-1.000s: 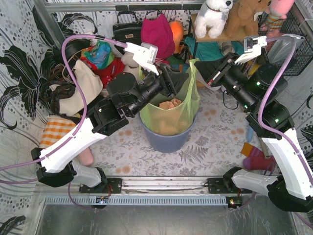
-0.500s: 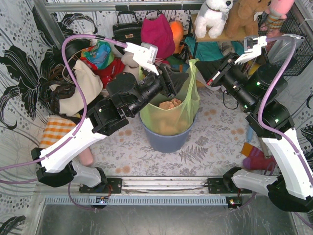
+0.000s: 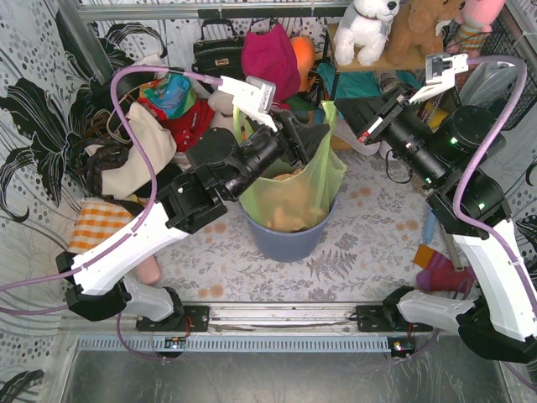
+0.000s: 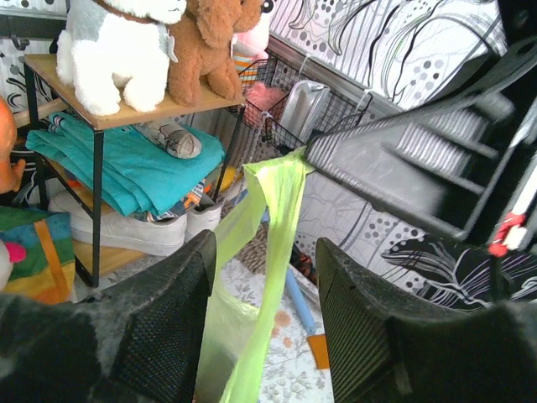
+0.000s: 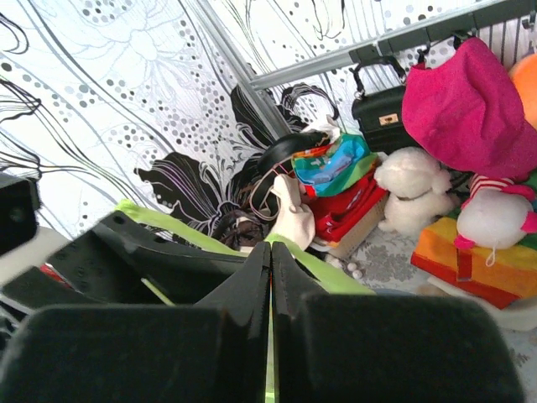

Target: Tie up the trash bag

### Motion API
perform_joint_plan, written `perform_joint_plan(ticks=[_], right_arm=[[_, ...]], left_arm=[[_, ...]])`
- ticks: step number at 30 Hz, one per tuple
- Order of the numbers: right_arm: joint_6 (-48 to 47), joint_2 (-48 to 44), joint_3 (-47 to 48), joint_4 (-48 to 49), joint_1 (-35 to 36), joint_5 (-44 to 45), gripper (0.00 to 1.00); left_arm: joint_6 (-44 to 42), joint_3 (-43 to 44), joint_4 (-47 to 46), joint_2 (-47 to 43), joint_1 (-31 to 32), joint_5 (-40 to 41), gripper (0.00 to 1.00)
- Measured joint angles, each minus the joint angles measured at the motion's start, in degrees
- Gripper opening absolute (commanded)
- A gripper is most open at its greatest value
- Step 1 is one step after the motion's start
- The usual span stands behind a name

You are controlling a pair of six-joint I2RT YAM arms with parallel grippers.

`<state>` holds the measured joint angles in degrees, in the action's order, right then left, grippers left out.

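Observation:
The lime-green trash bag sits in a blue-grey bin, with tan scraps showing through the plastic. Its long handle strip rises above the bin. My right gripper is shut on the top of that strip; in the right wrist view a green sliver shows between the closed jaws of the right gripper. My left gripper stands open just below, with one handle strip hanging between its fingers. In the top view the left gripper is over the bin's rear rim.
Behind the bin lie a cream tote, a black handbag, a pink bag and coloured cloths. A shelf with plush toys stands at the back right. A blue-handled tool lies on the floor.
My right gripper has closed on the handle strip and drawn it slightly up. My left gripper has opened a little wider.

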<state>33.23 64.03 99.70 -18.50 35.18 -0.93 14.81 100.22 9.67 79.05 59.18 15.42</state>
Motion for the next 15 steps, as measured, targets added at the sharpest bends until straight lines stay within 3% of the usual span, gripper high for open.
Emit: perform_joint_plan(ticks=[13, 15], right_arm=[[0.44, 0.17, 1.38, 0.55, 0.00, -1.92, 0.00], [0.44, 0.13, 1.38, 0.33, 0.00, -1.84, 0.14]], left_arm=[[-7.17, -13.42, -14.71, -0.39, 0.02, -1.62, 0.67], [-7.65, -14.34, -16.00, -0.59, 0.02, -1.79, 0.66]])
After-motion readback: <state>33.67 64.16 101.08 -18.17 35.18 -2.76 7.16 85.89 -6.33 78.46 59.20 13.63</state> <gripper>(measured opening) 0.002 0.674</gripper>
